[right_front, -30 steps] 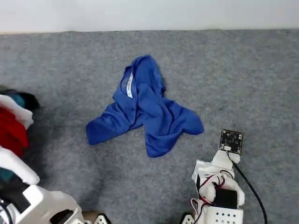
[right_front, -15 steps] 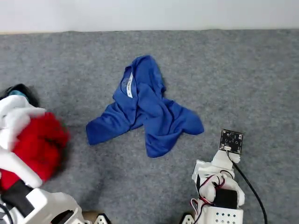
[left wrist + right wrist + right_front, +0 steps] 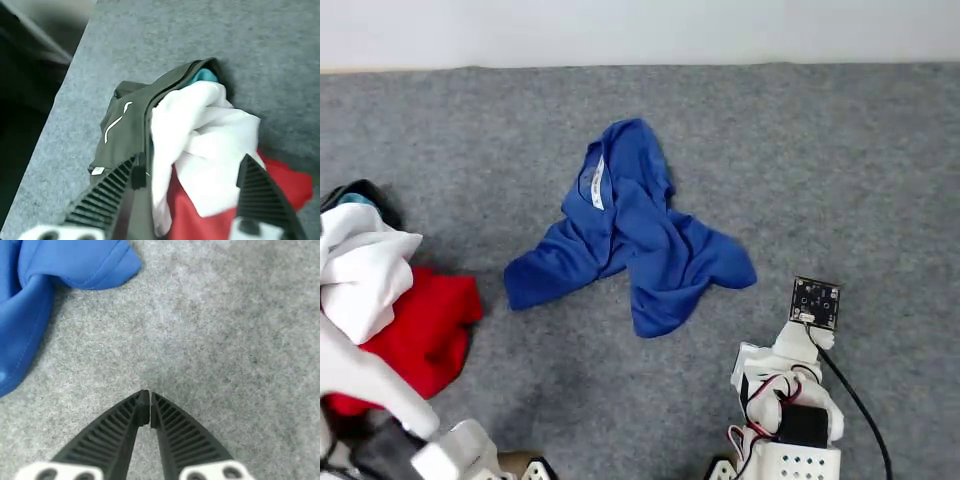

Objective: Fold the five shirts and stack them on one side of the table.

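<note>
The left arm (image 3: 365, 375) rises from the near left corner of the worktop (image 3: 840, 150) and leans over the heap of clothes at the left edge. Its left end effector (image 3: 191, 165) hangs above that heap with the two ribbed black fingers (image 3: 112, 187) spread wide, gripping nothing. White and red cloth show in the gap between them.

The right arm (image 3: 785, 395) sits folded low at the near edge, right of the middle, with a small camera board (image 3: 816, 302) at its tip. The right end effector (image 3: 150, 407) points down at the felt with its ribbed fingers pressed together tip to tip, nothing between them. It is several centimetres clear of the blue shirt (image 3: 30, 300).

The blue shirt (image 3: 630, 235) lies crumpled near the middle of the worktop, twisted into three soft lobes with a pale neck label showing.

In the heap, a white shirt (image 3: 360, 270) is bunched in thick folds on top of a red shirt (image 3: 425, 330), which spreads flatter toward the near edge. Behind them, toward the far edge, a dark green shirt (image 3: 130, 120) has a bit of teal cloth (image 3: 202, 76) peeking out of it.

The worktop is covered in fuzzy grey felt. A broad stretch of that felt runs from the blue shirt to the right edge and to the far edge, and a narrower strip separates the blue shirt from the heap.
</note>
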Controlling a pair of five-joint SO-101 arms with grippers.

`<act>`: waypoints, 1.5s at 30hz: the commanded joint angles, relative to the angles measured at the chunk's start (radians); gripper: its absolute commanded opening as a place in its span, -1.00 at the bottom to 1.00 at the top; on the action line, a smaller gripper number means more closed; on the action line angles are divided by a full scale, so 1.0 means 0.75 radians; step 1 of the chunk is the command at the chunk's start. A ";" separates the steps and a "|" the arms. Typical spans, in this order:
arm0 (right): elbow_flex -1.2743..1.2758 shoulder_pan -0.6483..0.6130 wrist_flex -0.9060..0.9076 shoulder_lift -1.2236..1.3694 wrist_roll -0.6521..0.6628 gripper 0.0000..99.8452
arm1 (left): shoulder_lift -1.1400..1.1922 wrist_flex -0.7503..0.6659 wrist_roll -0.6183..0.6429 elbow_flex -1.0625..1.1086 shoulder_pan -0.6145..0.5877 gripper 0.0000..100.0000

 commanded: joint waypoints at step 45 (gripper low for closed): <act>-1.283 -0.095 -0.289 1.294 0.139 -0.98 | -0.534 -0.078 0.556 0.809 1.074 -0.67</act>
